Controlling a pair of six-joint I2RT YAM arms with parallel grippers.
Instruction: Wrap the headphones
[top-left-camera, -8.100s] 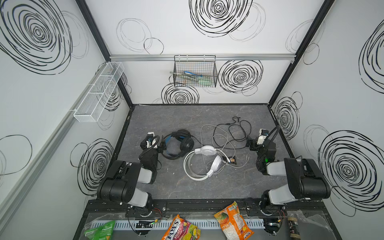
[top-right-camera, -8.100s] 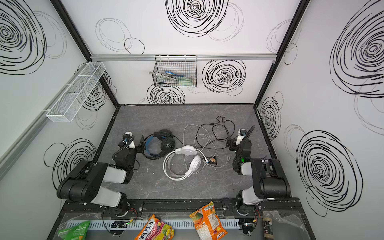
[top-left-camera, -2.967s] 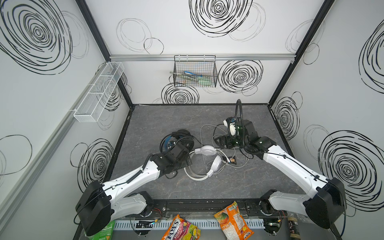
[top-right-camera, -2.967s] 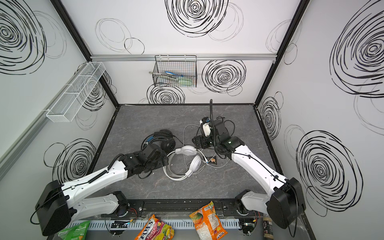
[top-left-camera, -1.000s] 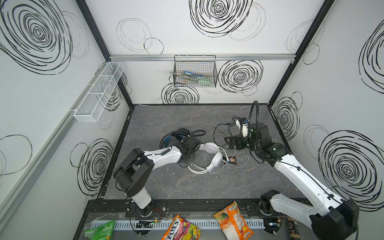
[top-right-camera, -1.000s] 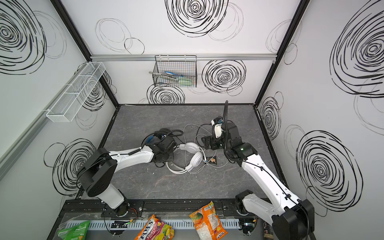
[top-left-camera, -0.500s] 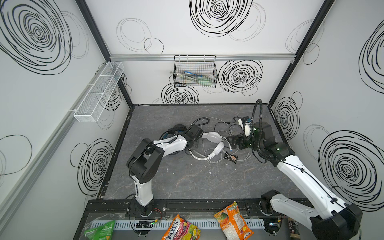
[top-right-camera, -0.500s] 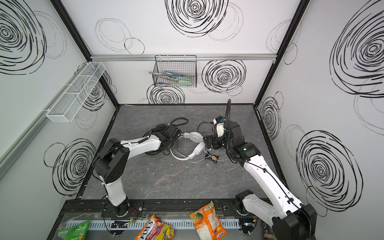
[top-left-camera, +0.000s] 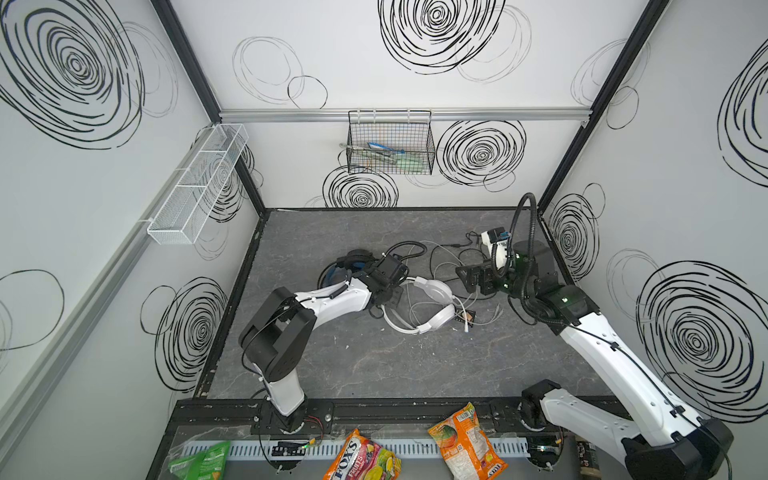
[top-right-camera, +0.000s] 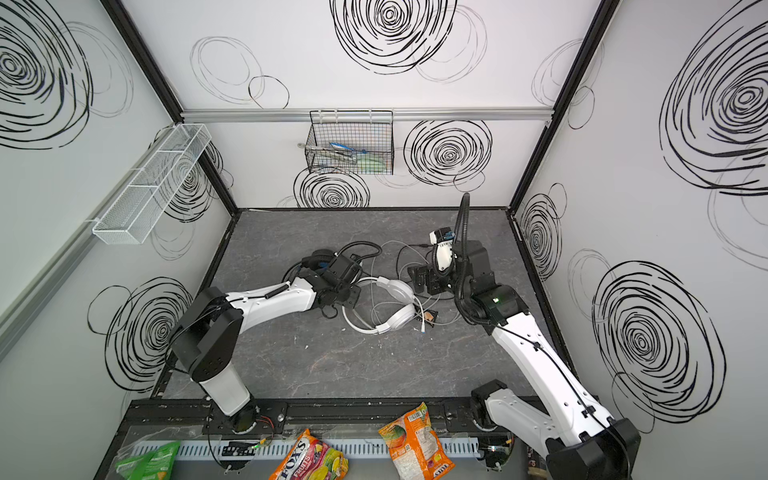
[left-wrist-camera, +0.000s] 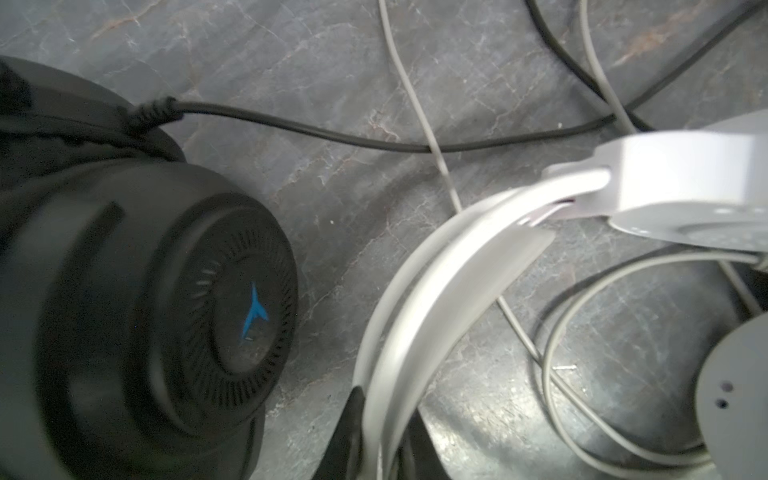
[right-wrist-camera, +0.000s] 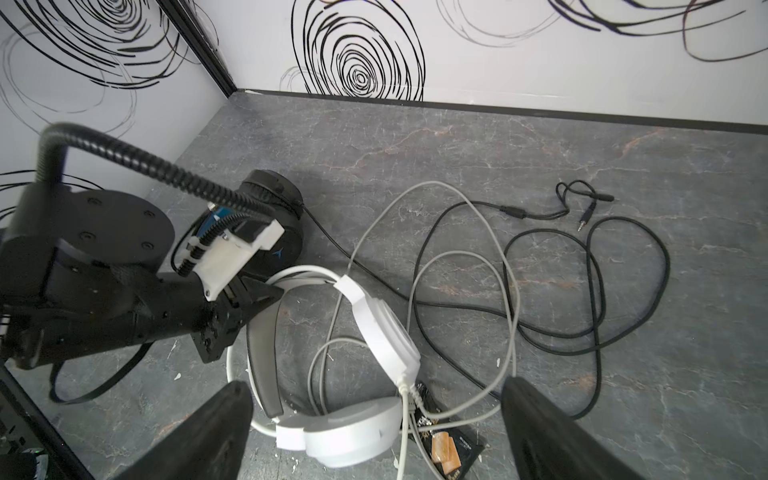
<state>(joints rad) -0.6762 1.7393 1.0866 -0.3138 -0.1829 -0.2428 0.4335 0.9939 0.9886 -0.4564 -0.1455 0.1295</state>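
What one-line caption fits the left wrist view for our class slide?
Left gripper clamps the headband of the white plastic over-ear headset beside the black round-cupped headset, cables crossing the grey marbled tabletop.

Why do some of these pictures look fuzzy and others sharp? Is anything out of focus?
Left wrist view: softest, with the black over-ear headset and the white plastic headset blurry, close to the lens. Right wrist view: thin black cable crisp, right hand just blurred dark shapes. Both top views: sharp, evenly lit, white patterned walls splayed outward.
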